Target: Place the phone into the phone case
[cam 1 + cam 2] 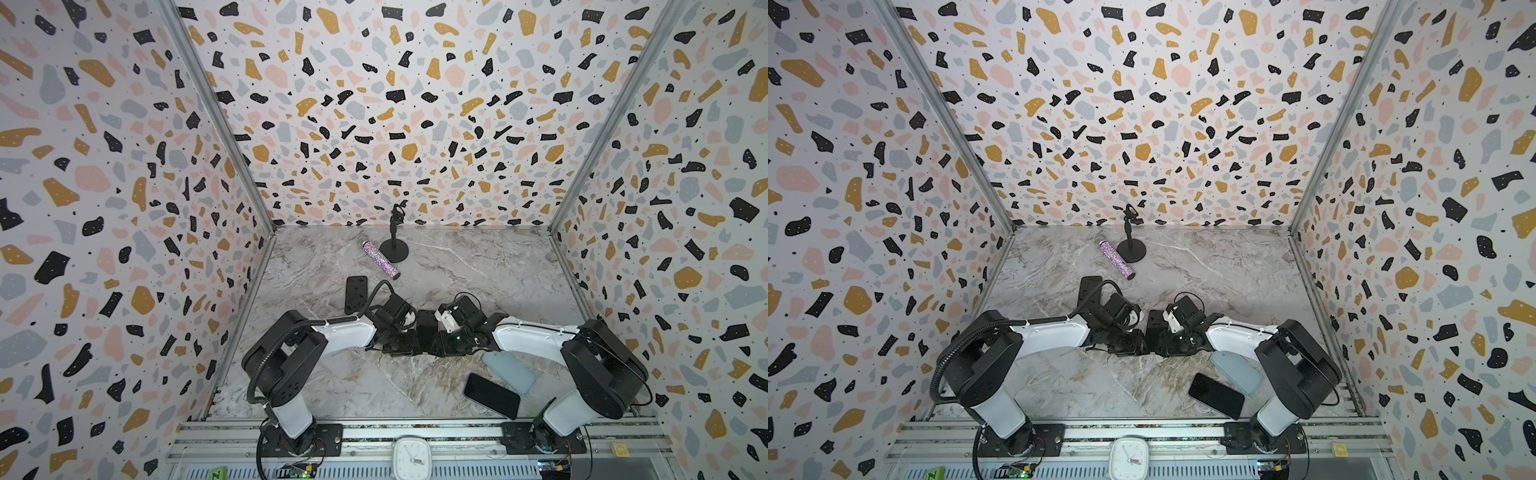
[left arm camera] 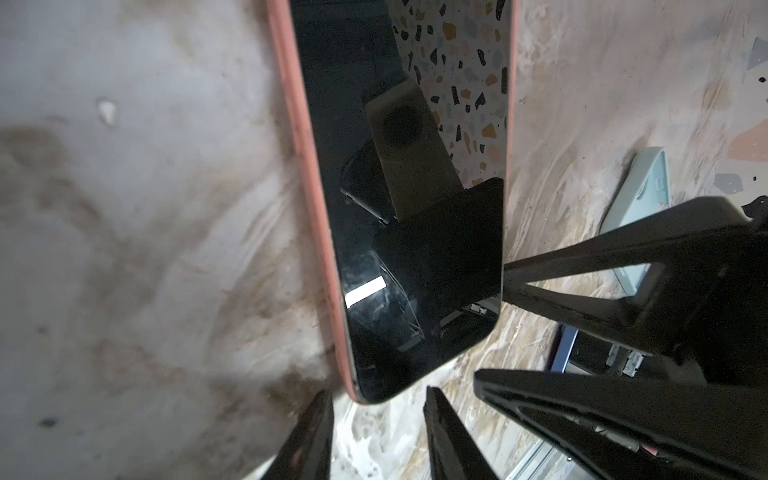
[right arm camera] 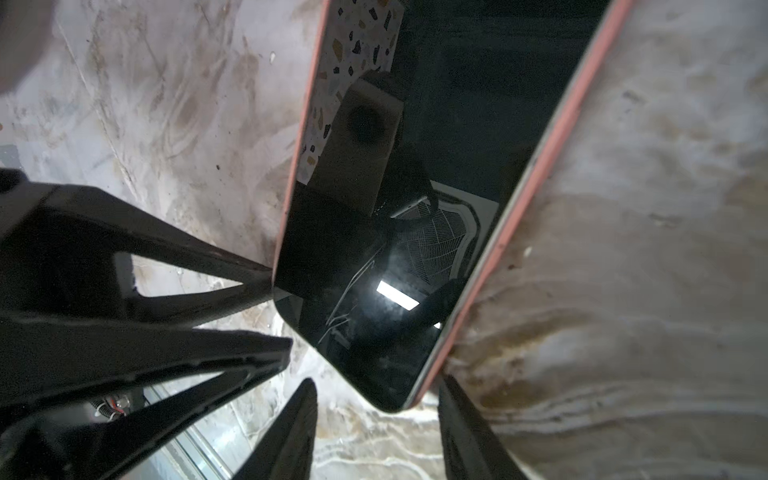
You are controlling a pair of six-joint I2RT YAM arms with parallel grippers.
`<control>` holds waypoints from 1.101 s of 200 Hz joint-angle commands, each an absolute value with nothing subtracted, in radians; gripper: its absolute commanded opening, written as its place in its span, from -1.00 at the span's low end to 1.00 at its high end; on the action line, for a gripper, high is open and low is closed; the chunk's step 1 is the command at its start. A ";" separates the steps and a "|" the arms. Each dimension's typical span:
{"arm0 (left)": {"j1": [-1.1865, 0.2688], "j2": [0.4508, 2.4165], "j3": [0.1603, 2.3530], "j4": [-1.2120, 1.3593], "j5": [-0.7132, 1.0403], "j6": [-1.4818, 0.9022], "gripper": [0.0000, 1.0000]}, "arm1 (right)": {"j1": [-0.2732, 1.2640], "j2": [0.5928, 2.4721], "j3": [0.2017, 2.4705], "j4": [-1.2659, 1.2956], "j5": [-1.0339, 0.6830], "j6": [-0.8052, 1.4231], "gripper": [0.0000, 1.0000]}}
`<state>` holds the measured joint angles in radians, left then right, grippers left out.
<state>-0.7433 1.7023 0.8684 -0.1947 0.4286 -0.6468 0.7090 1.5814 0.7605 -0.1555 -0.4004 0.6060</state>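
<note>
Phone in pink case lay on the counter; left tool and right tool straddled its corners, jaws apart.

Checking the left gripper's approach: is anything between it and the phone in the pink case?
Nothing visible. In the left wrist view the phone, in its pink case, ends right at the open left gripper. The right gripper is at the side, a fingertip at the phone's edge, off that path.
</note>
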 commanded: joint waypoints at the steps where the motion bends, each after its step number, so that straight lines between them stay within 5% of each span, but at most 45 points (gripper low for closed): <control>1: -0.742 1.733 0.888 -0.187 0.421 -0.642 -0.21 | 0.717 1.599 0.758 -0.149 -0.408 0.607 -0.11; 94: -0.746 1.763 0.881 -0.150 0.451 -0.657 -0.54 | 0.716 1.633 0.765 -0.132 -0.426 0.600 -0.41; 220: -0.747 1.758 0.876 -0.136 0.457 -0.664 -0.75 | 0.716 1.637 0.756 -0.122 -0.428 0.606 -0.88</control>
<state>-0.7280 1.7180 0.8688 -0.1974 0.4400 -0.6708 0.6865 1.5974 0.7609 -0.1635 -0.3973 0.6266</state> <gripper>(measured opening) 0.132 0.103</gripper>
